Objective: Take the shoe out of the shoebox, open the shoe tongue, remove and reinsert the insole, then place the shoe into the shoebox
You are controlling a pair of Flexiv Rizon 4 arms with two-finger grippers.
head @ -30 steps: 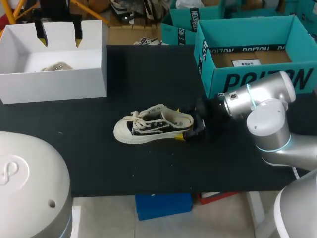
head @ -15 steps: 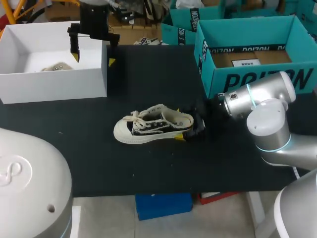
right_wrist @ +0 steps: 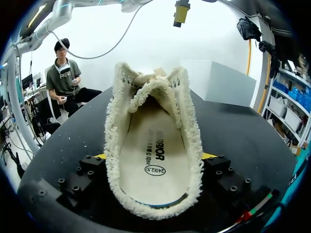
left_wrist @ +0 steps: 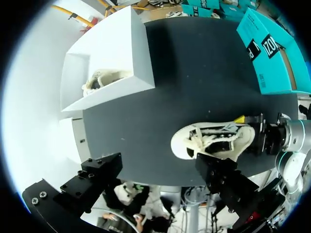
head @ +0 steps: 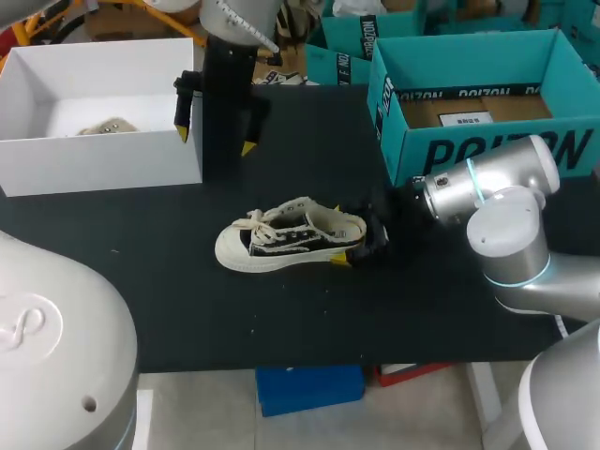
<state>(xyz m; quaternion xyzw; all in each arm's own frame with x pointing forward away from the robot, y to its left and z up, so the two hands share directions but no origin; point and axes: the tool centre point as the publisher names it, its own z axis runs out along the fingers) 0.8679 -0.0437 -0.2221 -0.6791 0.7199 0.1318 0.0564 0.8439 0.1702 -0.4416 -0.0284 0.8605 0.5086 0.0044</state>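
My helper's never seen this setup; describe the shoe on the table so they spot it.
On the black table, between white shoebox and teal box, lies a cream-and-black shoe. Unlike the second shoe in the shoebox, its heel sits in the right gripper.

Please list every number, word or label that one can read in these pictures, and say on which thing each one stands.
"240(2.5)": in an oval on the insole of the shoe.
Just above that oval: a short word in capitals, a brand mark, too blurred to quote.
Teal box, front wall: large dark brand lettering, only partly in sight.
White label inside the teal box: too small to read.
White box: no print to be seen.
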